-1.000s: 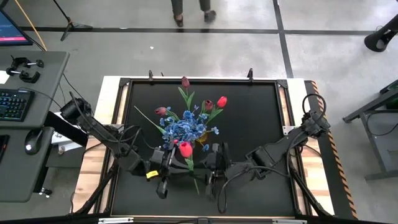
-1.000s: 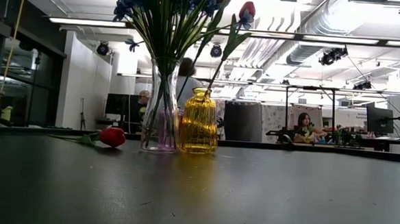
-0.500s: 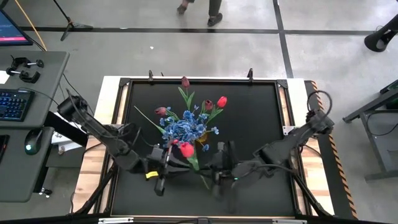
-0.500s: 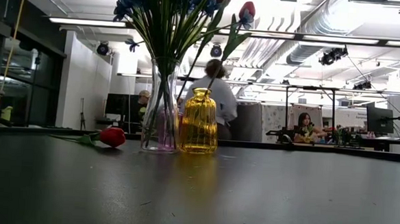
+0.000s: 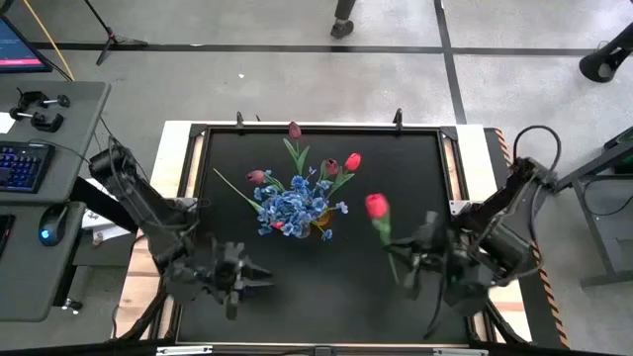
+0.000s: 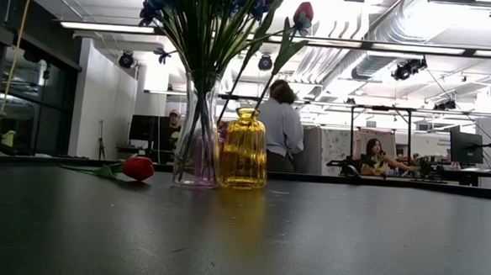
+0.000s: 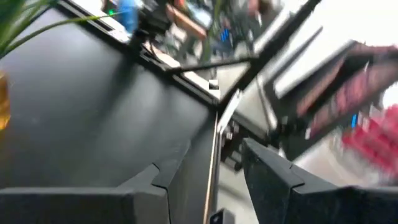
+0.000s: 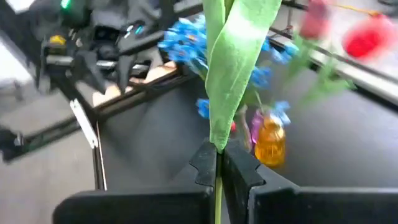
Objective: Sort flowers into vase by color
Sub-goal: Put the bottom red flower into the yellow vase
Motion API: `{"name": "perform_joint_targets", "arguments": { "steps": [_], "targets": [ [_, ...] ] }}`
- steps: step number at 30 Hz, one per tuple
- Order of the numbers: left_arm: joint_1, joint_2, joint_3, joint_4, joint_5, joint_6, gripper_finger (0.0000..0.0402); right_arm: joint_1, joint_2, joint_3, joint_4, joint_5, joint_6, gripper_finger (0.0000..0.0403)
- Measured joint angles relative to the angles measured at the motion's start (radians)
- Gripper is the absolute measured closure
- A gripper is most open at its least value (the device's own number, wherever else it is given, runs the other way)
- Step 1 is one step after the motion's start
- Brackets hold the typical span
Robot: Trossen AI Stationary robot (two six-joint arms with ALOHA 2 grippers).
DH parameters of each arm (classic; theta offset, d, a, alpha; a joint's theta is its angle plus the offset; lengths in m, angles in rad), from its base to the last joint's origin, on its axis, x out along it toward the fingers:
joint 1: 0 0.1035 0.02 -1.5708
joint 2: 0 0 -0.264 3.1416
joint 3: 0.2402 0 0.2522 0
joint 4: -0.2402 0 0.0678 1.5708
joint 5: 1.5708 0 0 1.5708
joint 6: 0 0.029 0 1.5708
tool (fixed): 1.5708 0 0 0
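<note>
Right pincer (image 5: 407, 265) clenched on red tulip (image 5: 376, 205) stem near desk's right edge; light, floppy stem, so grip low. Left pincer (image 5: 249, 278) released, empty, near front-left corner. Vases (image 5: 318, 214) mid-desk.
</note>
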Motion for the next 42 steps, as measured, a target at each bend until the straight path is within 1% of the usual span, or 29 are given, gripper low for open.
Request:
{"name": "perform_joint_targets", "arguments": {
  "steps": [1,3,4,6,8,9,13,15,17,19,22,26,30,33,36,42],
  "targets": [
    [-0.024,0.011,-0.029,0.056,-0.053,-0.027,0.0271,0.024,-0.024,-0.057,0.005,0.029,0.069,0.0402],
    [-0.053,0.033,-0.078,0.164,-0.125,-0.064,0.0271,0.059,-0.066,-0.189,0.080,0.068,0.173,0.0402],
    [-0.061,0.041,-0.095,0.198,-0.149,-0.078,0.0271,0.065,-0.085,-0.265,0.149,0.069,0.198,0.0402],
    [-0.065,0.051,-0.110,0.251,-0.170,-0.092,0.0271,0.053,-0.117,-0.417,0.359,0.074,0.186,0.0402],
    [-0.060,0.051,-0.111,0.277,-0.172,-0.090,0.0271,0.008,-0.145,-0.561,0.642,0.061,0.056,0.0402],
    [-0.053,0.050,-0.111,0.290,-0.172,-0.082,0.0271,-0.023,-0.157,-0.625,0.788,0.026,-0.045,0.0403],
    [-0.027,0.043,-0.112,0.377,-0.172,-0.014,0.0271,-0.183,-0.196,-0.848,1.416,-0.192,-0.496,0.0403],
    [-0.018,0.042,-0.112,0.421,-0.171,0.014,0.0271,-0.261,-0.223,-0.934,1.647,-0.255,-0.665,0.0403],
    [-0.013,0.043,-0.112,0.462,-0.170,0.040,0.0271,-0.325,-0.255,-1.007,1.791,-0.269,-0.786,0.0403],
    [-0.012,0.043,-0.112,0.491,-0.172,0.055,0.0271,-0.374,-0.285,-1.069,1.877,-0.274,-0.857,0.0403],
    [-0.012,0.043,-0.112,0.516,-0.173,0.057,0.0271,-0.438,-0.303,-1.142,1.994,-0.287,-0.891,0.0403],
    [-0.012,0.043,-0.112,0.534,-0.203,0.057,0.0271,-0.549,-0.266,-1.199,2.161,-0.399,-0.916,0.0403],
    [-0.012,0.043,-0.112,0.536,-0.246,0.058,0.0271,-0.665,-0.183,-1.192,2.287,-0.501,-0.916,0.0403],
    [-0.004,0.043,-0.111,0.537,-0.252,0.055,0.0271,-0.733,-0.120,-1.161,2.319,-0.565,-0.897,0.0403],
    [0.003,0.043,-0.112,0.546,-0.250,0.052,0.0271,-0.772,-0.062,-1.121,2.317,-0.633,-0.881,0.0403],
    [0.014,0.043,-0.111,0.547,-0.250,0.067,0.0271,-0.801,0.028,-1.052,2.277,-0.643,-0.882,0.0403]
  ]
}}
